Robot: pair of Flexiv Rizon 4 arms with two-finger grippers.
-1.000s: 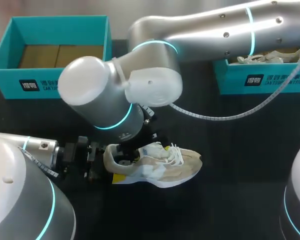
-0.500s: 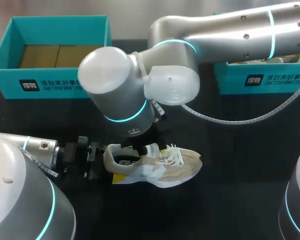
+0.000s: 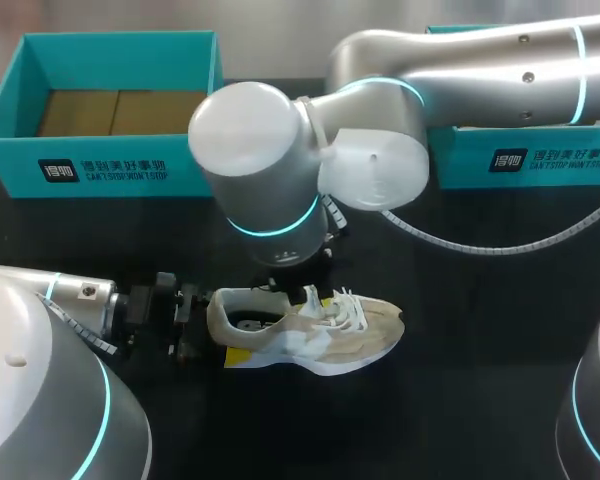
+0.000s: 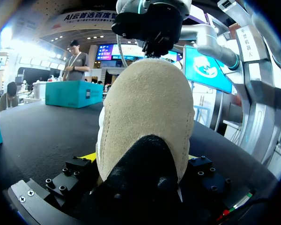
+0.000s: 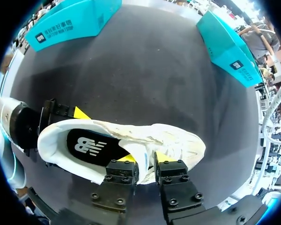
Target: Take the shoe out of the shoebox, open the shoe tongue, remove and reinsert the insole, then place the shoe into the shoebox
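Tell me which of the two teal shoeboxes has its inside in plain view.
The left shoebox: its brown floor shows in the head view. The right shoebox has the right arm lying across its opening.

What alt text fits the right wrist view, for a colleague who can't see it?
The right gripper is closing on the tongue of a beige shoe standing on the black table, its black insole showing inside. The left gripper holds the heel; two teal shoeboxes stand beyond.
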